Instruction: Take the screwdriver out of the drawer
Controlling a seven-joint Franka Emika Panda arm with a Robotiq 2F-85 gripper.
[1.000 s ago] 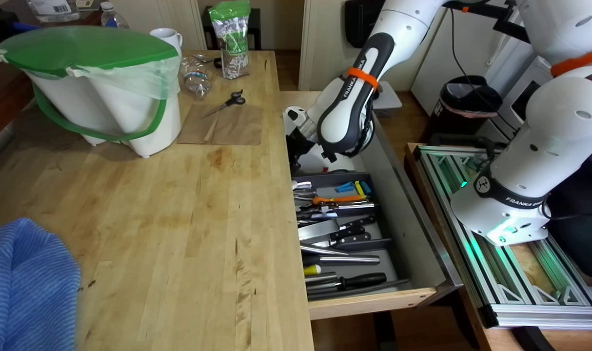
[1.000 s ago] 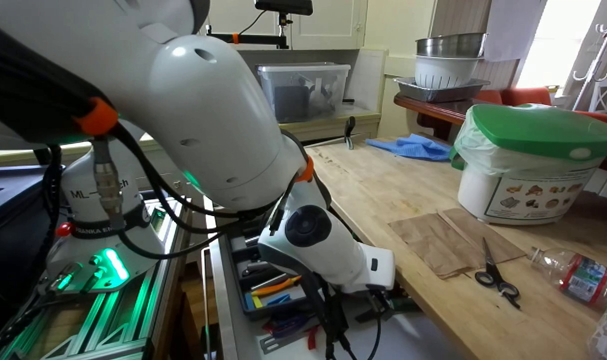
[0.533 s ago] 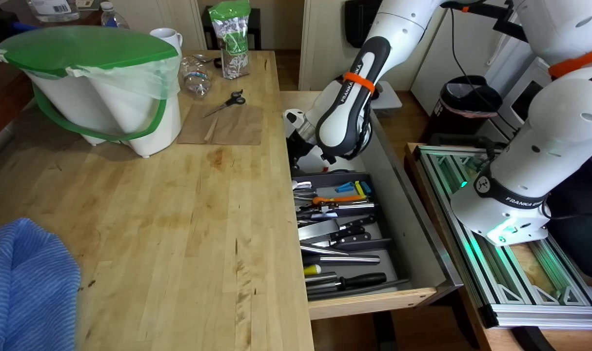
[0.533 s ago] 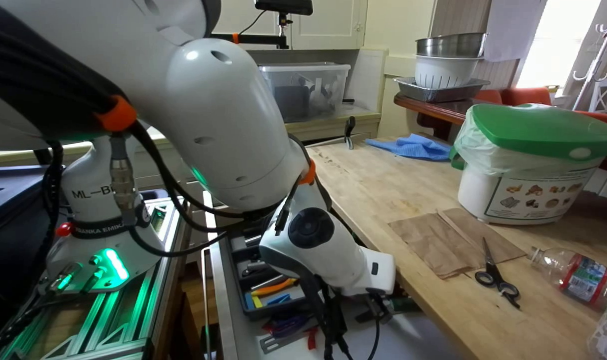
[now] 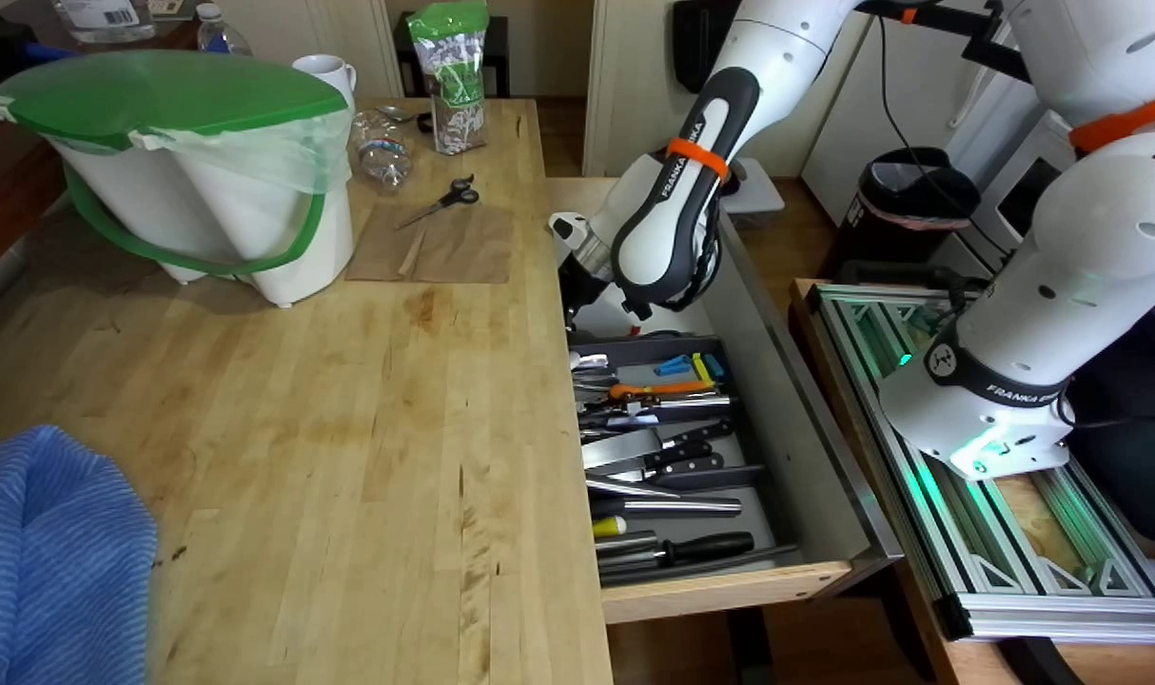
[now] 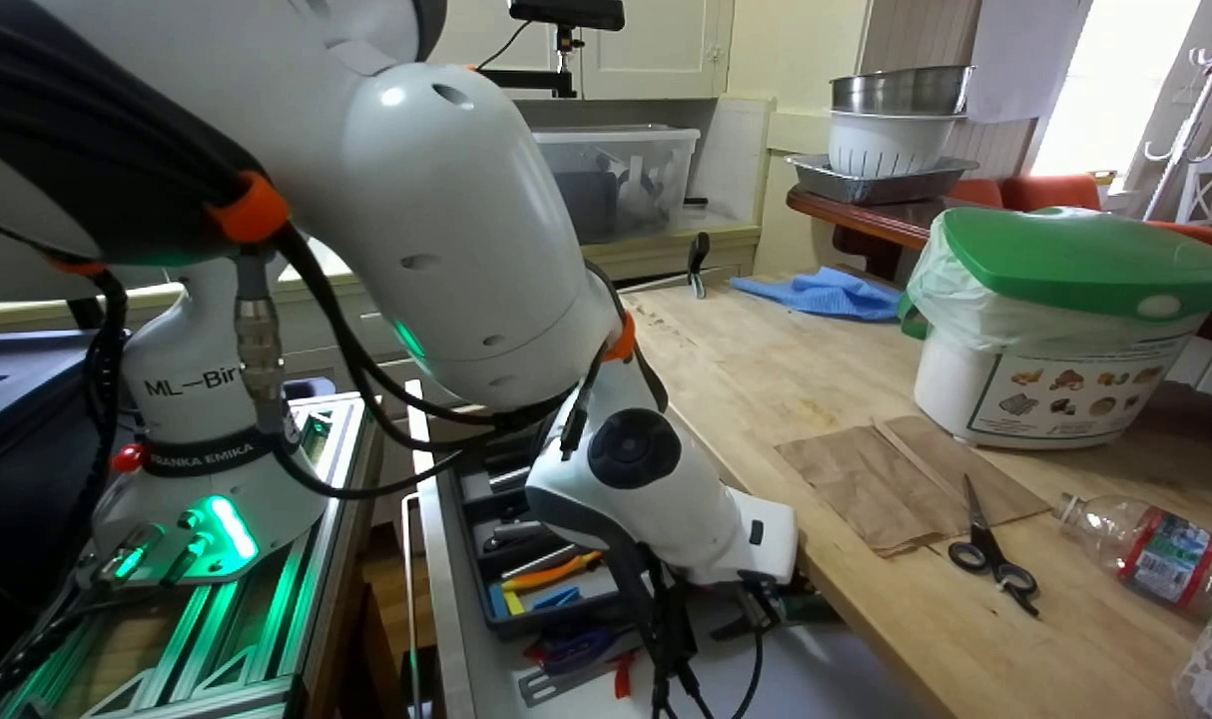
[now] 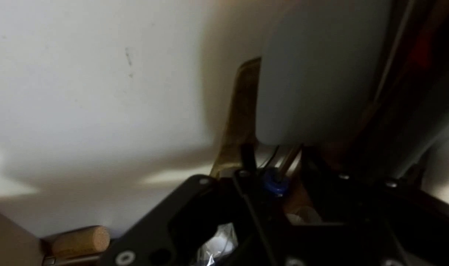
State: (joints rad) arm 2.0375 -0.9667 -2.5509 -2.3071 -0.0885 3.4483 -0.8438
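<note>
Wrist view: the gripper [image 7: 278, 159], jaws parted and nothing visibly clamped, is down inside the already pulled-out drawer [image 5: 720, 588]; the screwdriver, perhaps the yellow handle [image 5: 608, 526] lying there in an exterior view, seems yet to be grasped and lifted out.

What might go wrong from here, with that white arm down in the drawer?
It may grab the wrong thing: the pincer is open, with a flat grey spatula-like piece and a blue piece close by. Then there are black cables hanging by the wrist, over the drawer, which might snag on something. The wrist also sits very near the edge of the wooden countertop, so coming back up could knock against it.
</note>
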